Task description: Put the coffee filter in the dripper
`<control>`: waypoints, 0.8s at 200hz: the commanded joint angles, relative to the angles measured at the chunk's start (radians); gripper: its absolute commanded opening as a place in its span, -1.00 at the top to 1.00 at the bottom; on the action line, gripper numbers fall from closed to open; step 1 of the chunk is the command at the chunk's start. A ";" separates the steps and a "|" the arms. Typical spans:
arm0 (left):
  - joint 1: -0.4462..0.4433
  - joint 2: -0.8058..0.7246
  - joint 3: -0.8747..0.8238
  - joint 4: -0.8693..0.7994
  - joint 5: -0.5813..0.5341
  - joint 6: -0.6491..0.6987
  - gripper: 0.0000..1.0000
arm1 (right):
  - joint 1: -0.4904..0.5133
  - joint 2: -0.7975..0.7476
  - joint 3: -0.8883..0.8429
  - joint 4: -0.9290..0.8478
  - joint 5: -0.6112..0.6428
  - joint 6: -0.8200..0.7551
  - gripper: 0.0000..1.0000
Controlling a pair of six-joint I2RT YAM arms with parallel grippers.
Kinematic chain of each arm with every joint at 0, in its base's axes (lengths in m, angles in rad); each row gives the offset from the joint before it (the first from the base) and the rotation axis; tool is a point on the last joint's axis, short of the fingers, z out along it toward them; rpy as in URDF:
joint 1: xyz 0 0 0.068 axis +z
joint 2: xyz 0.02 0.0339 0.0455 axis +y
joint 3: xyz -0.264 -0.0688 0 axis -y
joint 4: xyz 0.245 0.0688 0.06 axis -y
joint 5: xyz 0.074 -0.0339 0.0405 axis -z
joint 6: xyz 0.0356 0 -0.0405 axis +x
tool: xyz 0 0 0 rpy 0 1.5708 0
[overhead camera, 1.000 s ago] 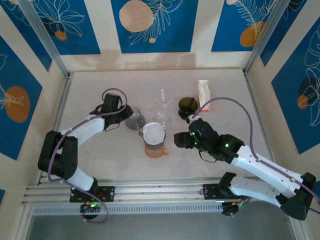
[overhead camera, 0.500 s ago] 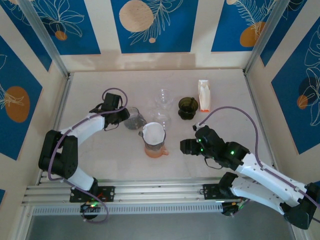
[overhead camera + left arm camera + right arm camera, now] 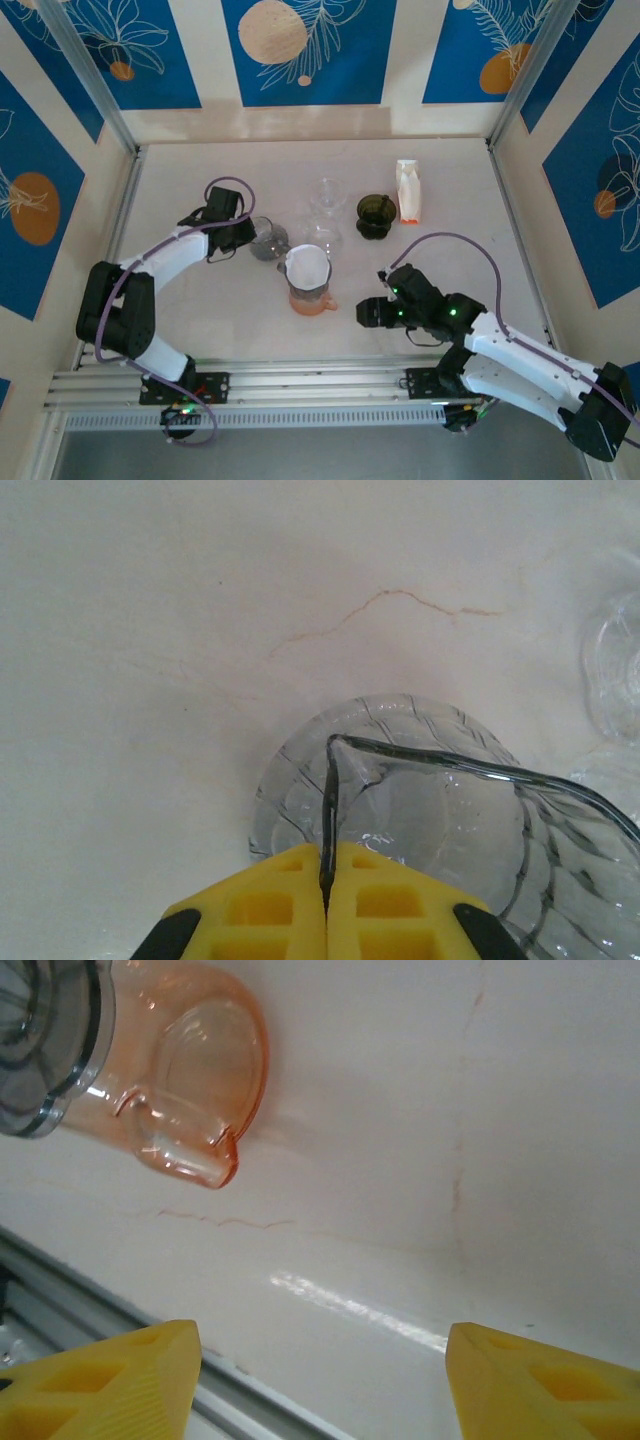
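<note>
The white coffee filter (image 3: 307,266) sits open inside the dripper (image 3: 312,293), a grey see-through piece on top of an orange see-through cup with a small handle (image 3: 200,1165). My left gripper (image 3: 250,232) is left of it and shut on the thin rim of a clear ribbed glass cup (image 3: 430,810); in the left wrist view my left gripper (image 3: 326,852) has its yellow fingers pressed together on that rim. My right gripper (image 3: 365,312) is to the right of the dripper, apart from it. In the right wrist view my right gripper (image 3: 320,1338) is open over bare table.
Clear glassware (image 3: 325,195) stands behind the dripper, with a dark green cup (image 3: 376,212) and a white and orange carton (image 3: 407,190) to the right. A metal rail (image 3: 60,1290) runs along the near table edge, close under my right gripper.
My left gripper has closed onto the glass cup's rim. My right arm has drawn back from the dripper toward the near edge of the table.
</note>
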 commanded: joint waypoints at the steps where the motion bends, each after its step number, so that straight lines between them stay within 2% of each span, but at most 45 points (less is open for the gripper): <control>1: 0.011 -0.024 0.005 -0.064 0.038 0.007 0.99 | -0.013 0.016 -0.039 0.094 -0.158 0.026 -0.30; 39: 0.012 -0.061 -0.008 -0.112 0.076 0.009 1.00 | -0.019 0.086 -0.070 0.198 -0.262 0.032 -0.17; 93: 0.017 -0.209 -0.091 -0.173 0.078 0.016 1.00 | -0.027 0.298 -0.086 0.433 -0.444 0.026 0.09; 120: 0.028 -0.248 -0.132 -0.173 0.133 -0.012 1.00 | -0.033 0.394 -0.081 0.523 -0.476 0.035 0.14; 160: 0.038 -0.310 -0.154 -0.235 0.117 -0.007 1.00 | -0.036 0.508 -0.073 0.648 -0.485 0.060 0.21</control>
